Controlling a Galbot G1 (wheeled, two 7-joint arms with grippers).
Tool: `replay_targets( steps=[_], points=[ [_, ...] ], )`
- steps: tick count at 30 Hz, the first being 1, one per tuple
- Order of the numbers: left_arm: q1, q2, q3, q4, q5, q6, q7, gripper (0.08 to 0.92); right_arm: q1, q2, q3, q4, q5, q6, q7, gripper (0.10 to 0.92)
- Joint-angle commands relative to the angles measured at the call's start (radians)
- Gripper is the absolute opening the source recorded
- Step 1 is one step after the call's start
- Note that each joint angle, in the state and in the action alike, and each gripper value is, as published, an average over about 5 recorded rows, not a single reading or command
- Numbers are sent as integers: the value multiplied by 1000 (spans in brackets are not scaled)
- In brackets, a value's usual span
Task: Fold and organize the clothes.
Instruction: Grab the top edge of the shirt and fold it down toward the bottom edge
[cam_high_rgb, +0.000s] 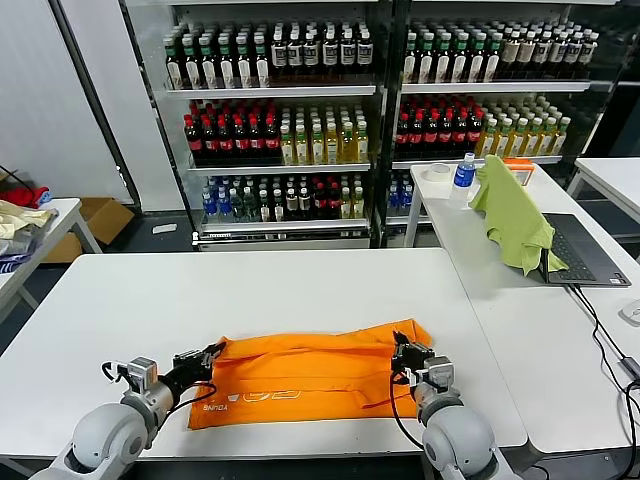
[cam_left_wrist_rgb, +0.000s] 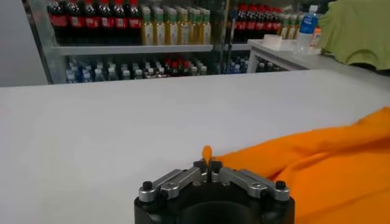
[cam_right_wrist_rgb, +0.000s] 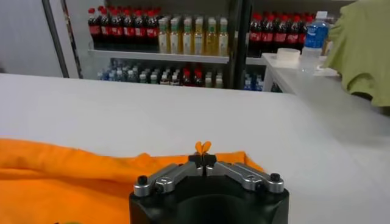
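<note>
I've got the orange T-shirt (cam_high_rgb: 305, 381) lying folded lengthwise at the near edge of the white table (cam_high_rgb: 150, 300), left gripper (cam_high_rgb: 212, 353) and right gripper (cam_high_rgb: 401, 350) each pinched tight on a far corner. Risk: thin pinches, fabric could slip out w/ uneven pull. White lettering near left end, can't read it.

White work table (cam_high_rgb: 150, 300), seen from the head camera. An orange T-shirt (cam_high_rgb: 300, 375) lies directly on it, folded into a long band along the table's near edge, with small white lettering on the near left part. The left gripper (cam_high_rgb: 212, 353) is pinched on the shirt's left end, and the right gripper (cam_high_rgb: 400, 352) is pinched on its right end, each with a small tuft of fabric between the fingertips. Beyond the shirt, the tabletop is bare white.
</note>
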Motion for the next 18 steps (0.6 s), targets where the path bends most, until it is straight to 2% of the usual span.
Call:
replay_targets(
  steps=[1,12,18],
  points=[
    [44,4,-51,-31,-17,8,0,83,-27,0,9,3,-28,18,7,106],
    [102,11,-79,-90,-15,48,-25,83,-31,-1,1,4,-36,20,-6,106],
    [122,-8,-45,-82,62,114,-82,83,-39,-3,-4,9,-54,18,-20,106]
  ],
)
